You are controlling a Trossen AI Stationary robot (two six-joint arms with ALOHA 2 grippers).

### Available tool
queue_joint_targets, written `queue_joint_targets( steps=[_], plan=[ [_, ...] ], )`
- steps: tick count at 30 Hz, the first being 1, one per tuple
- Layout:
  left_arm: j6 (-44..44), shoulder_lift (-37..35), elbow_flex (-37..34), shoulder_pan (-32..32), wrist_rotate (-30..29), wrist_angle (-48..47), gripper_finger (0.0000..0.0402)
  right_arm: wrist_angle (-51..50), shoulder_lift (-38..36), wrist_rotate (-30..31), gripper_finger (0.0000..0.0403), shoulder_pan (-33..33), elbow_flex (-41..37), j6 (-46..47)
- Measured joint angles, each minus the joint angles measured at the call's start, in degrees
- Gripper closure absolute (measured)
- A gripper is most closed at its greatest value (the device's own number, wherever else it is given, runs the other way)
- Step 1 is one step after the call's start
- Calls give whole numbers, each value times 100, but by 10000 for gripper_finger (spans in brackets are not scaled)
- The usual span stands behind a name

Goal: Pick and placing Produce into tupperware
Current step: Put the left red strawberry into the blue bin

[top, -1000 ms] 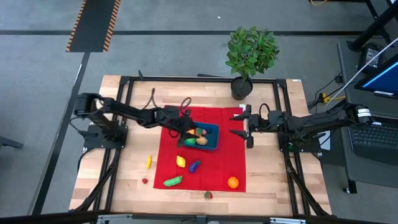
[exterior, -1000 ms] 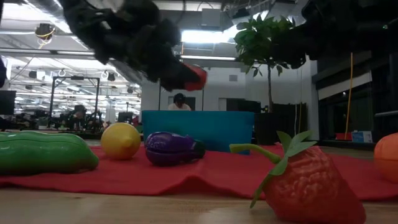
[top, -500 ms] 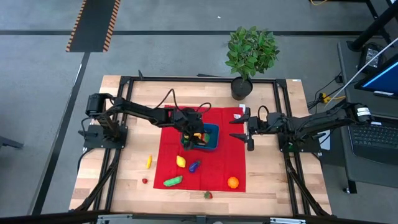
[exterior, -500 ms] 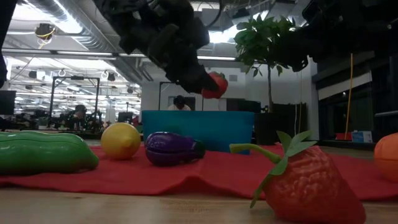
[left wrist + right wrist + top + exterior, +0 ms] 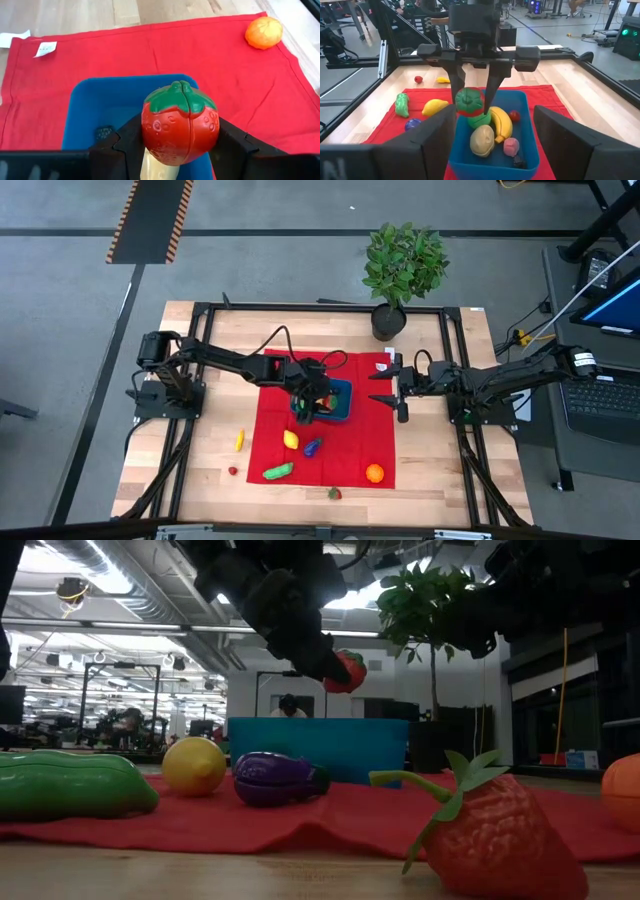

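The left gripper (image 5: 472, 82) clamps a glossy red plastic strawberry with a green cap (image 5: 179, 123) between its jaws, above the dark teal-blue rounded plastic container (image 5: 341, 412) at the red cloth's (image 5: 360, 445) middle. The right gripper (image 5: 392, 393) hovers empty, jaws spread, at the cloth's right edge.

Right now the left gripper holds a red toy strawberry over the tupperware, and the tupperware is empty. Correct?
Not empty. The right wrist view shows the tupperware already holding produce, including a banana. The left gripper does hold the red toy strawberry over it.
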Motion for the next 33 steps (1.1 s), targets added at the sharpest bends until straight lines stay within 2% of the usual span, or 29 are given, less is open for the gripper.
queue_joint_targets(
  steps=[9, 15, 19, 33],
  plan=[
    [13, 233, 31, 186, -17, 85, 233, 4, 0, -1, 136, 0, 2, 5],
    [35, 779, 463, 234, 238, -12, 233, -37, 0, 1, 136, 1, 4, 139],
    [160, 879, 654, 238, 243, -299, 232, -87, 4, 1, 136, 55, 7, 133],
    [111, 894, 656, 140, 247, -359, 190, -162, 4, 1, 136, 74, 7, 111]
  ],
)
